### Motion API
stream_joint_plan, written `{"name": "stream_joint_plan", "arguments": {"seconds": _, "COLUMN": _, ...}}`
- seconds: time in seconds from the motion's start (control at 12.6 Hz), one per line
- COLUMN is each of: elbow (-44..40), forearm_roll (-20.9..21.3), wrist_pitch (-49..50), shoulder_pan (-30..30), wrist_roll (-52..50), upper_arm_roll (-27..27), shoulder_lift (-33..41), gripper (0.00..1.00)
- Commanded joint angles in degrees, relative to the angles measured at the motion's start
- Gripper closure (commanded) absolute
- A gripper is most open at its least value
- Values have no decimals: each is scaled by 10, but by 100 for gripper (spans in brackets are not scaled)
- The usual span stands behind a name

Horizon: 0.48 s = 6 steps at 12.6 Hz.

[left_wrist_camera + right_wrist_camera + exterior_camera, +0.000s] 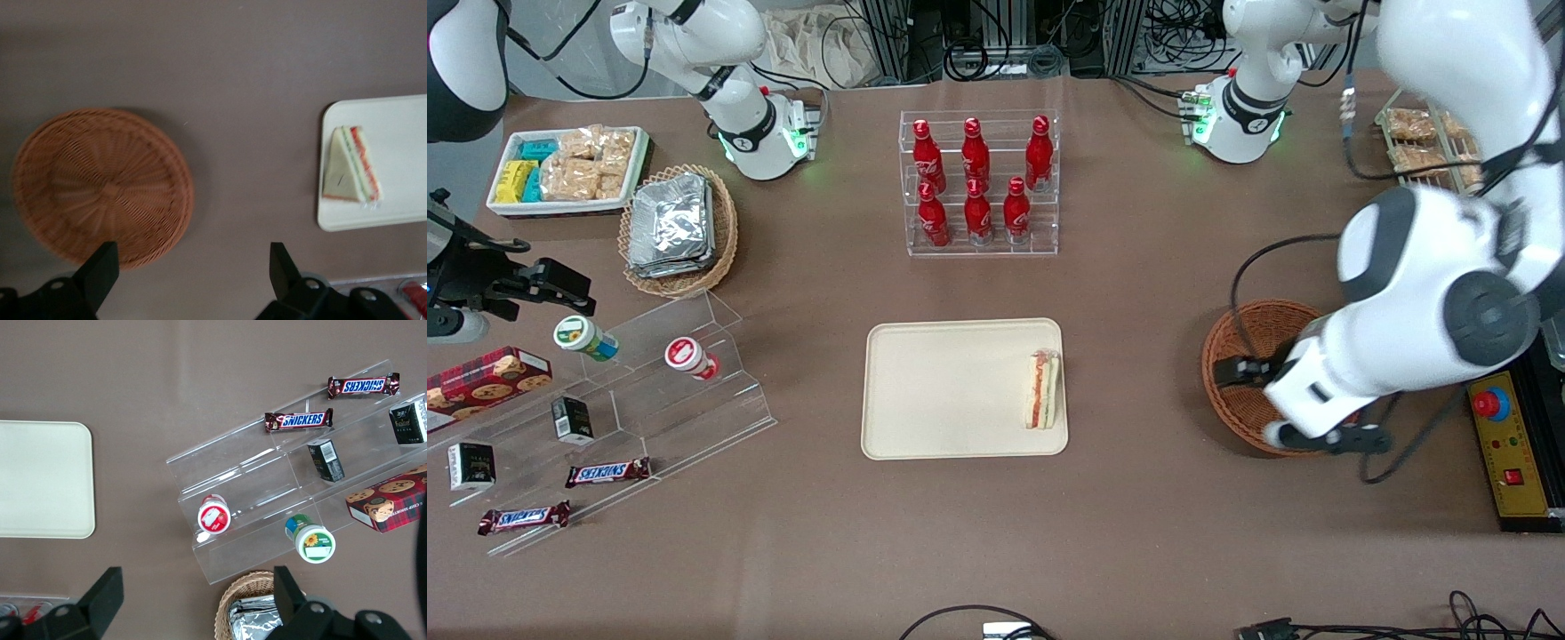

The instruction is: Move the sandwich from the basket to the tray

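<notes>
The sandwich (pixel 1042 388), a white wedge with red and green filling, lies on the cream tray (pixel 951 391) near the edge toward the working arm's end. The reddish-brown wicker basket (pixel 1240 329) stands beside the tray and is partly covered by the arm. In the left wrist view the basket (pixel 100 187) is empty, and the sandwich (pixel 350 167) lies on the tray (pixel 400 133). My left gripper (pixel 1238 370) hangs high over the basket's edge nearest the tray. It is open and empty (pixel 190 267), with the basket's edge and bare table between its fingers.
A clear rack of red bottles (pixel 978 182) stands farther from the front camera than the tray. A clear stepped stand (pixel 649 391) with snacks and a tan basket of foil packs (pixel 676 227) lie toward the parked arm's end. A yellow control box (pixel 1507 453) is beside the basket.
</notes>
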State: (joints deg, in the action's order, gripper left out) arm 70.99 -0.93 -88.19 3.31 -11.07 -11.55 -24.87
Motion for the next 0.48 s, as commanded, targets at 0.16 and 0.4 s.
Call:
{"name": "stream_joint_plan", "arguments": {"seconds": 0.16, "elbow": 31, "forearm_roll": 49, "wrist_pitch": 104, "shoulder_pan": -38, "wrist_roll": 18, "upper_arm_roll": -3, "shoulder_lift": 109, "gripper": 0}}
{"name": "stream_joint_plan", "arguments": {"seconds": 0.4, "elbow": 85, "forearm_roll": 51, "wrist_pitch": 104, "shoulder_pan": -58, "wrist_roll": 25, "upper_arm_roll": -3, "shoulder_lift": 146, "gripper": 0}}
